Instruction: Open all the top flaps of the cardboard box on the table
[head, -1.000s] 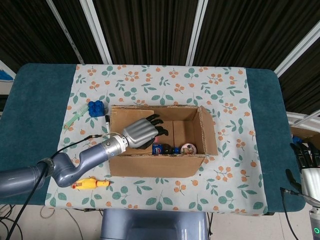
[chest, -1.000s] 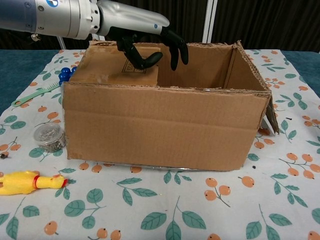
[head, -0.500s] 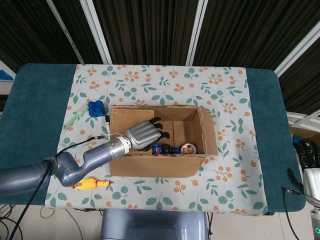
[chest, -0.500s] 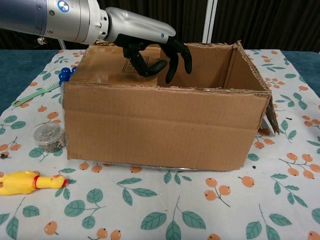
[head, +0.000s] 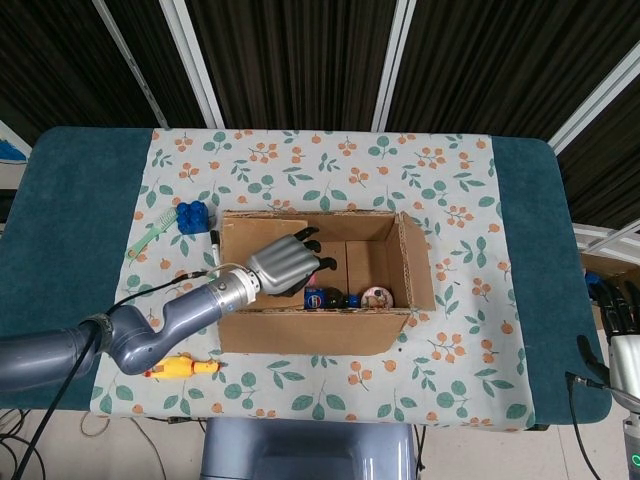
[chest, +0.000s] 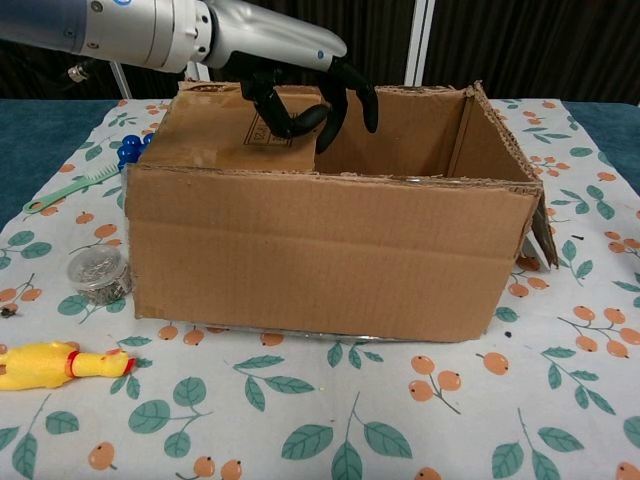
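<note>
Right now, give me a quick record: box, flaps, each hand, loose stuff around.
box: cardboard box mid-table, small items inside
left flap: still folded over the opening
right flap: open, angled outward
left hand: over the left flap's inner edge, fingers curled down; grip unclear
right hand: off the table's right edge, idle
loose items: rubber chicken, jar, green brush, blue blocks

We saw the cardboard box (head: 315, 283) open above, though its left flap (chest: 235, 140) lay folded inward under the left hand (head: 283, 266). Left of the box, a tin (chest: 99, 275), rubber chicken (chest: 62, 363) and comb (head: 151, 238) crowded the tabletop (head: 520, 300); right of it lay bare cloth.
</note>
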